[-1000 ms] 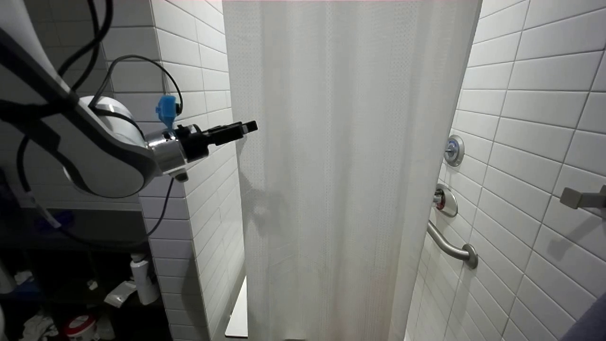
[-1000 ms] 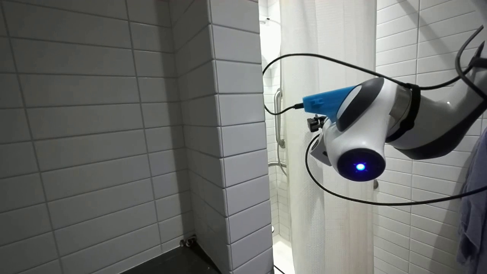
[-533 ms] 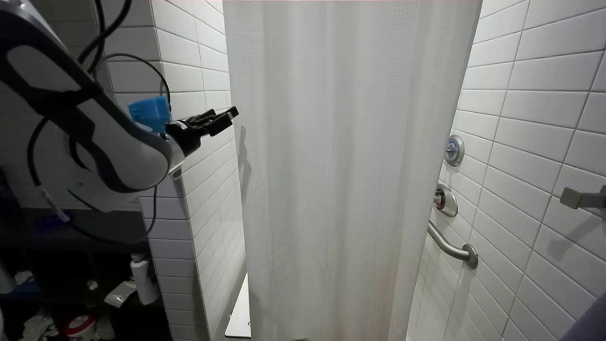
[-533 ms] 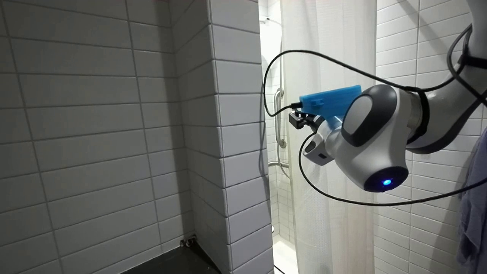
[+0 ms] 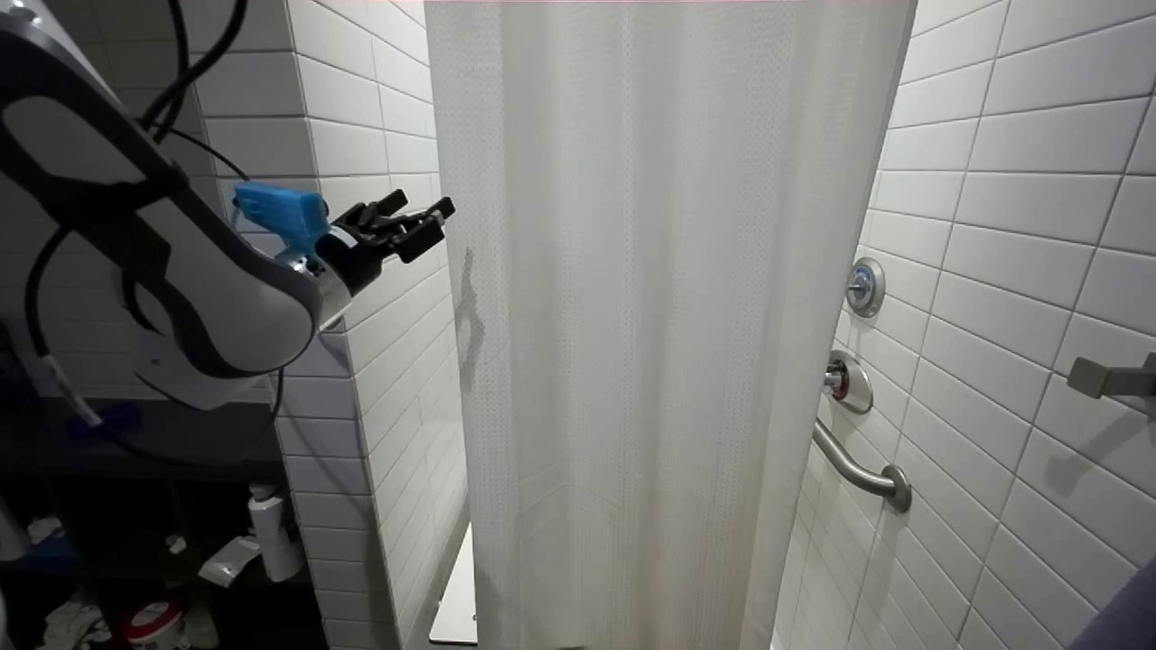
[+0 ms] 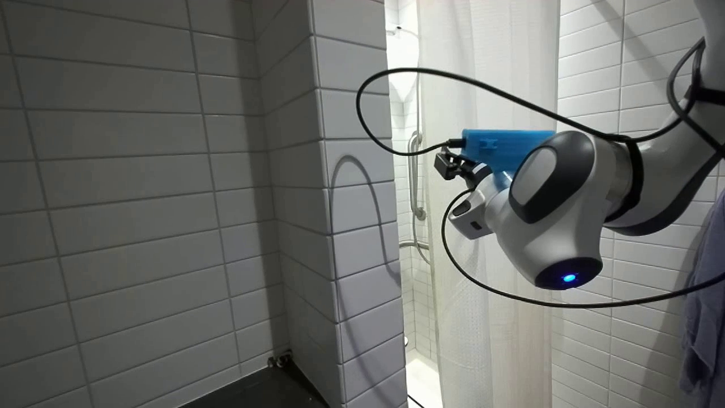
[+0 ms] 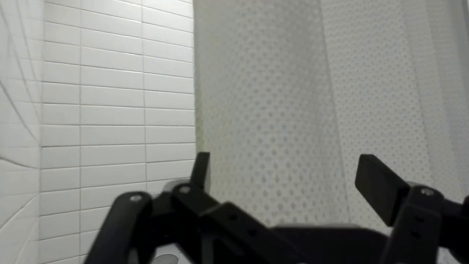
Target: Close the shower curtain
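The shower curtain [image 5: 650, 316] hangs as a tall white sheet with soft vertical folds. It also shows in an exterior view [image 6: 493, 345], with a gap between its free edge and the tiled pillar. My gripper [image 5: 420, 206] is at the curtain's left edge in that exterior view, pointing toward it, with a shadow on the fabric. In the wrist view the gripper [image 7: 285, 165] is open and empty, with the curtain [image 7: 278, 84] beyond the fingers. The curtain's free edge lines up near the left finger; the right finger is in front of the fabric. No contact is visible.
A tiled pillar [image 6: 359, 215] stands beside the curtain gap. The right tiled wall has a grab bar [image 5: 853, 465] and shower valves [image 5: 865, 287]. A dark shelf [image 5: 181, 451] with bottles sits below the arm. A looped cable [image 6: 374, 73] hangs off the blue mount [image 6: 504, 148].
My gripper has moved left, away from the curtain's middle, in an exterior view. The wrist has turned, so both fingers show apart now. The blue mount and cable swung with it. The curtain barely moved.
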You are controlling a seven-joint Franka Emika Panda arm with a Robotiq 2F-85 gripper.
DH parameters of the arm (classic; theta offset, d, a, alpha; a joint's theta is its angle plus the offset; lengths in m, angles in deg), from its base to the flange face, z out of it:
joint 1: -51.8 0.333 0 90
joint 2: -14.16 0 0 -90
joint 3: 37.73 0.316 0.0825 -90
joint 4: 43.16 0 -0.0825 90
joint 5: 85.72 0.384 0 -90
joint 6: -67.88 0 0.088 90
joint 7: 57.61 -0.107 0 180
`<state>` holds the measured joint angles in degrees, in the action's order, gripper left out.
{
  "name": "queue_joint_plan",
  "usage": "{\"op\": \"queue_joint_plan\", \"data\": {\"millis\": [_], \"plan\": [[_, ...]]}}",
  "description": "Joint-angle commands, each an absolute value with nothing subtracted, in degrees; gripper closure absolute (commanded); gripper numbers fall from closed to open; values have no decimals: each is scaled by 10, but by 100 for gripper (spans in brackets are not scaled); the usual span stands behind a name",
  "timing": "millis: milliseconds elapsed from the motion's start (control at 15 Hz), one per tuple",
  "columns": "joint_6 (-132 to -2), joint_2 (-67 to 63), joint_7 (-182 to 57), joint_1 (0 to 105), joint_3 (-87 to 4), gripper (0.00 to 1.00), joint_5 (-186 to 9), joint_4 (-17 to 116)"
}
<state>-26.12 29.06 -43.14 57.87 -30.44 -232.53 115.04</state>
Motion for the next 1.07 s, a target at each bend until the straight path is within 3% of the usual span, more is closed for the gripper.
{"op": "queue_joint_plan", "data": {"millis": [0,400,1000], "plan": [[-257,284,-464,580,-309,0,-2264,1142],[-262,276,-485,580,-312,0,-2209,1127],[-273,273,-509,566,-330,0,-2276,1128]]}}
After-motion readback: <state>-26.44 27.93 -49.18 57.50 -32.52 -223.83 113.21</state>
